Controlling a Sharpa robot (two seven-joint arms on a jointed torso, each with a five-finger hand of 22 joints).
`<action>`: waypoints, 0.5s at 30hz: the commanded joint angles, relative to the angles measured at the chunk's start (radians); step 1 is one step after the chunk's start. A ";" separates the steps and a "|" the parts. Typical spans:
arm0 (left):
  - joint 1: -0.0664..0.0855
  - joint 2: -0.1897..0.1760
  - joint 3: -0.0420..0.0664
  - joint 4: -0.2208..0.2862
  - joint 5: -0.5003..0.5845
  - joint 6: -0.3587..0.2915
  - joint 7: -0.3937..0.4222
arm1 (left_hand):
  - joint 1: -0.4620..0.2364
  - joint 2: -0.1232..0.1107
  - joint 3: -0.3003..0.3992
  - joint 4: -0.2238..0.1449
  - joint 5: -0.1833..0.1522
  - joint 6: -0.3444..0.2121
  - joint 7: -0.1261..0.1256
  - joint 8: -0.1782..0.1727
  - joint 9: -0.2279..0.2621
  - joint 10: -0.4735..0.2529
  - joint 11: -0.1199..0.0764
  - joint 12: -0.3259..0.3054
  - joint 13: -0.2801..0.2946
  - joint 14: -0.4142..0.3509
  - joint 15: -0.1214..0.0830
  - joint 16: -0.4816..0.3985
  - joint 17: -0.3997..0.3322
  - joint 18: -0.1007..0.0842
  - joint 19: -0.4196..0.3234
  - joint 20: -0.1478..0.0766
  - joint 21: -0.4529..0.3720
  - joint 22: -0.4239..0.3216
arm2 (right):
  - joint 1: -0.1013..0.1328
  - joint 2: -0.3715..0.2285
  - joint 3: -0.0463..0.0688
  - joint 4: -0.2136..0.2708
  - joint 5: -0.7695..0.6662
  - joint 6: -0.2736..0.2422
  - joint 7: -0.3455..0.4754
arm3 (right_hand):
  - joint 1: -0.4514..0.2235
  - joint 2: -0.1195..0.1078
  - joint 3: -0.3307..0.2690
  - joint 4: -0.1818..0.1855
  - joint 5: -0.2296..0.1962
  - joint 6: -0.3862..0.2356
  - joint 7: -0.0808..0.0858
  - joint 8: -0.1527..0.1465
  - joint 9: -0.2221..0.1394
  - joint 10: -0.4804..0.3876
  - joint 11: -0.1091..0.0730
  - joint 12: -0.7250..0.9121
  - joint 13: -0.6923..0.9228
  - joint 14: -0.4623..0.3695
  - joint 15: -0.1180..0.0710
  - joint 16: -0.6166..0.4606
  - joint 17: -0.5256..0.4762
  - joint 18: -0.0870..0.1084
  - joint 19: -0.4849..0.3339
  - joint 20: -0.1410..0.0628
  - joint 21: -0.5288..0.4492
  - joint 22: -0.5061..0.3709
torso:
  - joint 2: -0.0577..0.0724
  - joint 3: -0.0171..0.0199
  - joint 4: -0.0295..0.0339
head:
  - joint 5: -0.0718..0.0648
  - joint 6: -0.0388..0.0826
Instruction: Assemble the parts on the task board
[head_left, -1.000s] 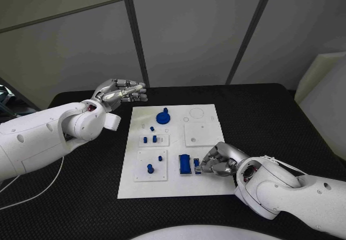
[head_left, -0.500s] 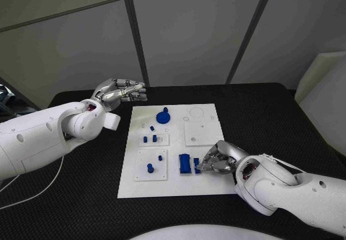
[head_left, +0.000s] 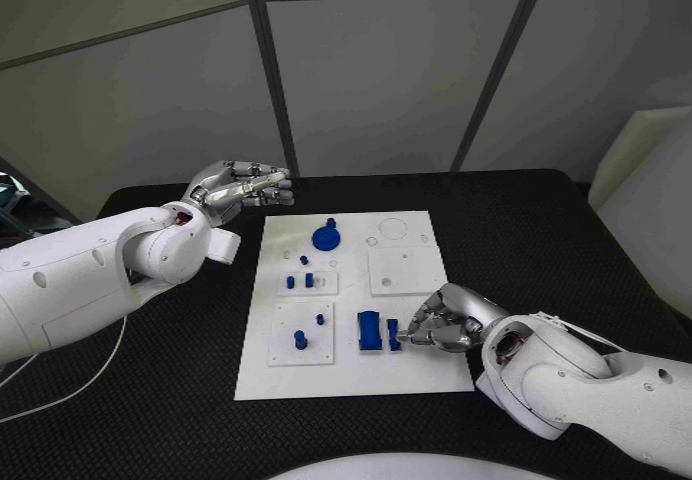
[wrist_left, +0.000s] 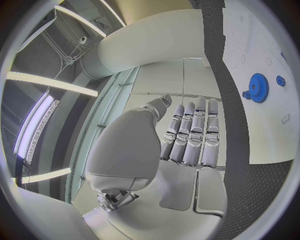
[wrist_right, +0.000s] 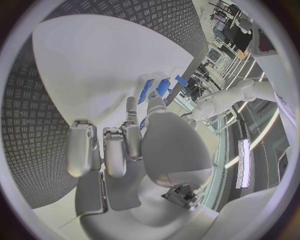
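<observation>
I can read no words, numbers or brand marks anywhere in front of me. The white board (head_left: 407, 370) carries only faint outlines, and a small dark mark on it near the blue gear (wrist_left: 257, 88) is too tiny for me to make out.

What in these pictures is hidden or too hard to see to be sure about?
- Head view: whether the right hand actually touches the small blue part beside its fingertips; its own fingers cover the contact.
- Right wrist view: the palm blocks most of the blue parts.
- Left wrist view: the task board is cut off at the rim.
- Head view: the board's small blue pegs are too small to identify.
</observation>
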 joint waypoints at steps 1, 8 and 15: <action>0.002 0.003 0.001 -0.002 0.004 0.005 0.008 | 0.004 0.009 -0.006 -0.001 0.001 -0.007 -0.001 0.007 0.000 -0.005 0.004 -0.004 -0.001 0.006 -0.002 -0.004 0.001 -0.003 0.007 0.001 0.001 -0.002 | 0.015 -0.019 0.008 0.003 0.106 0.041 0.170 | -0.006 0.000 -0.018 0.010 0.002 -0.038 0.014 -0.020 -0.007 -0.040 0.020 -0.098 0.022 0.088 0.011 -0.032 0.193 0.013 -0.059 0.009 -0.075 -0.028 | -0.002 -0.0024 -0.0003 | -0.004 0.015; 0.001 0.015 -0.007 -0.005 0.044 -0.019 0.051 | -0.005 0.002 -0.021 0.004 0.000 0.001 -0.007 0.014 0.002 0.006 0.000 0.002 0.001 0.017 -0.005 -0.007 0.003 -0.003 0.013 0.001 0.003 -0.016 | 0.097 -0.008 0.016 -0.121 0.421 0.066 0.466 | 0.129 0.028 -0.010 -0.025 0.007 -0.125 0.059 -0.059 -0.028 -0.372 0.062 -0.719 -0.374 -0.125 0.048 -0.503 -0.395 0.119 -0.418 0.043 -0.592 -0.536 | -0.015 -0.0060 -0.0068 | -0.016 0.065; -0.002 0.038 -0.013 -0.025 0.125 -0.094 0.119 | -0.015 0.004 -0.046 0.022 0.001 0.040 -0.036 0.030 0.003 0.053 -0.022 0.011 0.000 0.030 -0.013 -0.018 0.008 -0.002 0.012 -0.001 0.000 -0.051 | 0.165 0.073 0.018 -0.331 0.772 0.118 0.735 | 0.296 0.064 0.031 -0.081 -0.078 -0.148 0.096 -0.061 -0.052 -0.459 0.104 -0.952 -0.633 -0.301 0.094 -0.935 -0.714 0.115 -0.508 0.084 -0.803 -0.674 | -0.033 -0.0143 -0.0102 | -0.030 0.136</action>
